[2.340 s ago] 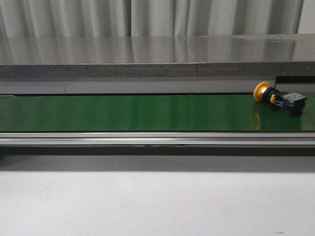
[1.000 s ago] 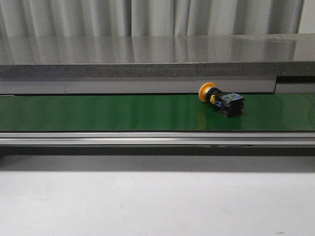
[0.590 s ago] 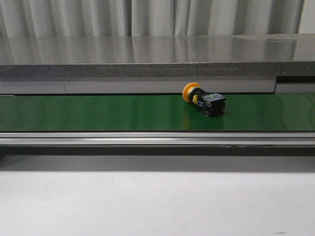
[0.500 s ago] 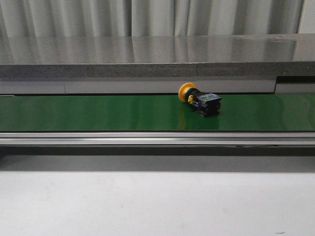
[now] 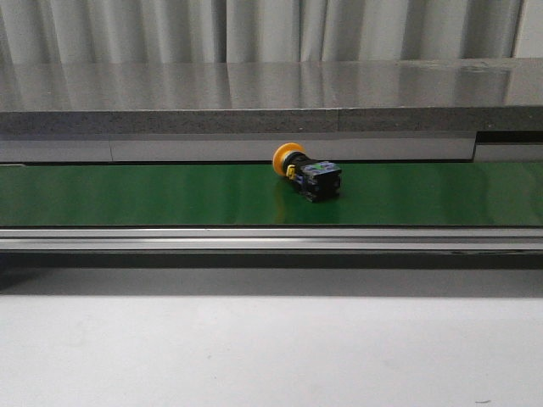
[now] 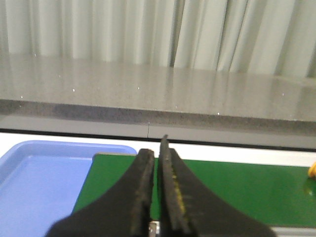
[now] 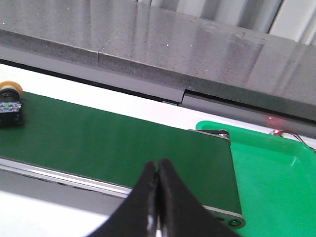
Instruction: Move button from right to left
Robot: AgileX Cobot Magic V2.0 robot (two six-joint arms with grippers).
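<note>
The button point(image 5: 307, 174) lies on its side on the green conveyor belt point(image 5: 153, 195), near the belt's middle, its orange cap pointing left and back. The right wrist view catches it as the button point(image 7: 10, 101) at the frame's edge, and in the left wrist view only an orange sliver of the button point(image 6: 312, 171) shows. My left gripper point(image 6: 155, 153) is shut with nothing in it, hanging over the belt's left end. My right gripper point(image 7: 157, 168) is shut and empty near the belt's right end. Neither gripper appears in the front view.
A blue tray point(image 6: 34, 177) sits off the belt's left end and a green tray point(image 7: 276, 173) off its right end. A grey stone ledge point(image 5: 271, 102) runs behind the belt, and a metal rail point(image 5: 271, 239) along its front. White tabletop point(image 5: 271, 348) lies nearest.
The button has travelled leftward along the belt, from the far right end to about the middle. No gripper has entered the front view.
</note>
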